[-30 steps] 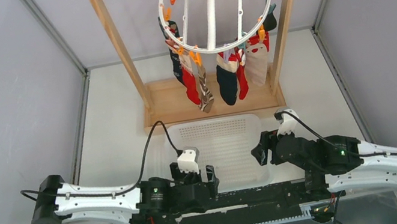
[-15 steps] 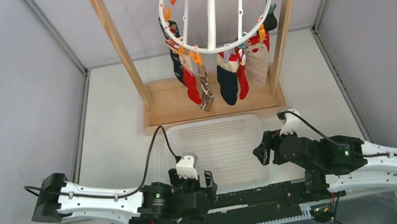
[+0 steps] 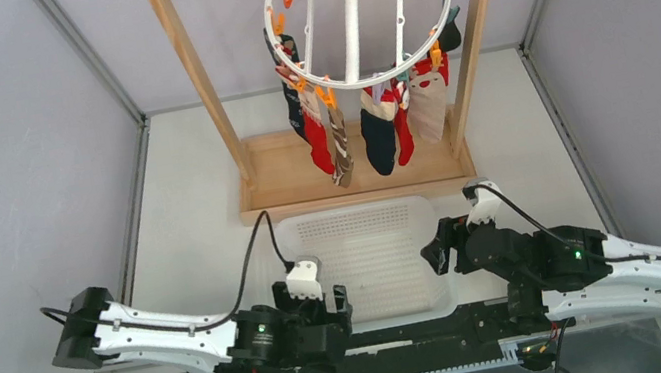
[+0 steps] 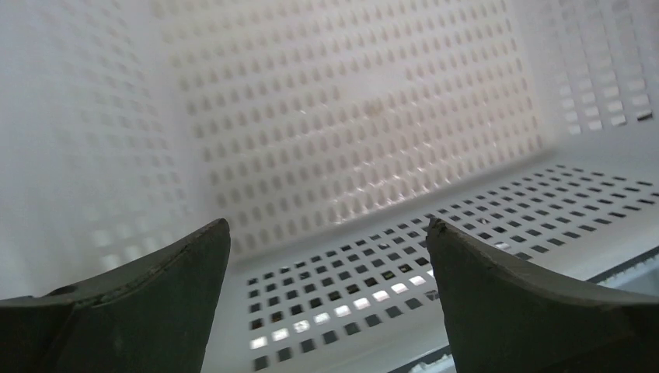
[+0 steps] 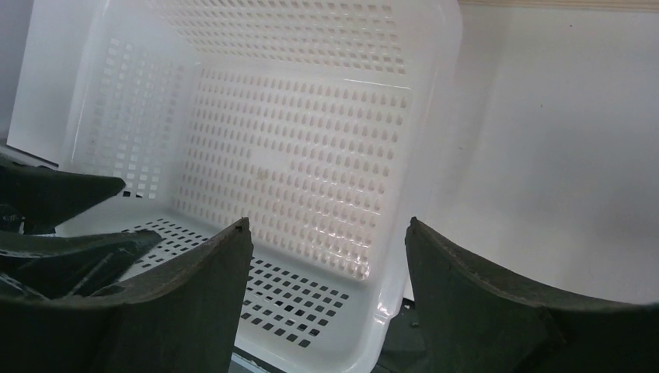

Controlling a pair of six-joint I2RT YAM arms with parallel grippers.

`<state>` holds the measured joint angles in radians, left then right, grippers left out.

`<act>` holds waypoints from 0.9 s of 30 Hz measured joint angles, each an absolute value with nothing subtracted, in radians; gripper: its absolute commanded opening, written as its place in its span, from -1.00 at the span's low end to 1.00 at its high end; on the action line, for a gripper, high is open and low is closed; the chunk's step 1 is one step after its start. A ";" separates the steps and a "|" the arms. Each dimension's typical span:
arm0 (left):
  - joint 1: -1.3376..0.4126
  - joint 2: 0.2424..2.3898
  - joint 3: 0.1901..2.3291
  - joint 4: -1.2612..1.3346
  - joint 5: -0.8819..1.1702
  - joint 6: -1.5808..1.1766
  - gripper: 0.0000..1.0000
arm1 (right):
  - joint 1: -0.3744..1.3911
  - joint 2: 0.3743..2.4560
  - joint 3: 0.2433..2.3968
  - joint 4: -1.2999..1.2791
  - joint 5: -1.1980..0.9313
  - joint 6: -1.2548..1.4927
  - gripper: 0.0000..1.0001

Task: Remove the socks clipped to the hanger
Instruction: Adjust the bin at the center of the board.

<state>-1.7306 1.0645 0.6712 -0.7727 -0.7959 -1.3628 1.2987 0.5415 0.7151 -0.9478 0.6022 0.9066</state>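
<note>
The socks (image 3: 376,130) hang clipped to the hanger (image 3: 351,41) on the wooden rack (image 3: 196,79), while the left end effector (image 3: 312,297) and right end effector (image 3: 436,248), jaws apart, sit by the white basket's (image 3: 364,227) near corners.

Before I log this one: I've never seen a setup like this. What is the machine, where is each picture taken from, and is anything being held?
These are two robot arms bolted at the near edge of a table. The wide picture looks down from above and behind them. The other two come from small cameras on the wrists, so the dark wedges at the bottom of each are that arm's own fingers. The left gripper and the right gripper are both open and hold nothing. Each sits low at a white perforated basket, which looks empty. Beyond the basket stands a wooden rack carrying a round white hanger, with the socks clipped to it by small coloured clips.
</note>
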 measured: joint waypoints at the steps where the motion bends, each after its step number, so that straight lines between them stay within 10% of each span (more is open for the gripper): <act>1: -1.730 1.052 0.675 -0.797 -0.813 -1.364 1.00 | 1.299 0.542 0.715 -0.947 0.604 0.907 0.61; 15: -1.523 0.678 0.802 -0.906 -0.988 -1.058 1.00 | 1.191 0.599 0.735 -0.891 0.584 0.810 0.65; 27: -1.161 0.768 0.896 -0.707 -0.844 -0.641 0.99 | 0.920 0.624 0.833 -0.746 0.459 0.600 0.57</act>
